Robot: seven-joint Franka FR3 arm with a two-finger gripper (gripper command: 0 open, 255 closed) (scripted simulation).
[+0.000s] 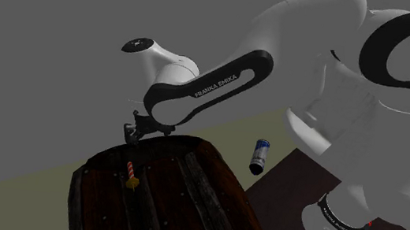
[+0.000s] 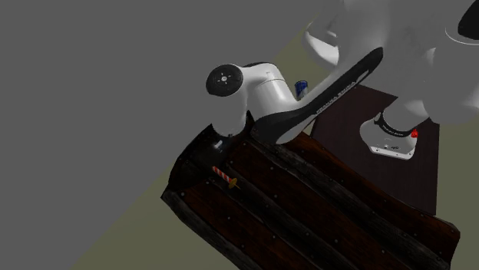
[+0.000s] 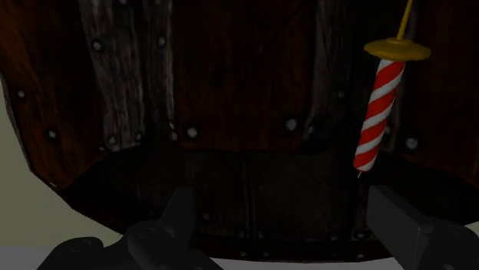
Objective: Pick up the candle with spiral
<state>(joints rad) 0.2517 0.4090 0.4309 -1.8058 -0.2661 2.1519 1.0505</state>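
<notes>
A dark wooden table [image 1: 185, 203] with rough planks and rows of pale studs is the landmark here, and the candle [image 1: 131, 172] lies on its top, close to the edge farthest from the stand [image 1: 282, 190]. The candle is a slim stick wound with red and white spiral stripes [image 3: 378, 115], ending in a flat gold disc with a thin gold spike. The disc end points in toward the middle of the table, and the plain tip points out toward the table's edge. The black gripper [image 3: 284, 199] hangs just beyond that same table edge. Its two fingers stand wide apart and hold nothing, with only the table's rim and planks [image 3: 230, 77] between them. The candle is apart from both fingers, farther in over the table and more in line with one finger than with the gap. In the second exterior view the gripper [image 2: 215, 146] sits at the table's edge [image 2: 307, 207] just beside the candle [image 2: 224, 178], and the white arm [image 2: 322, 100] stretches across the table top from the stand's side. A small blue and dark can [image 1: 259, 156] shows off the table, between it and the stand.
</notes>
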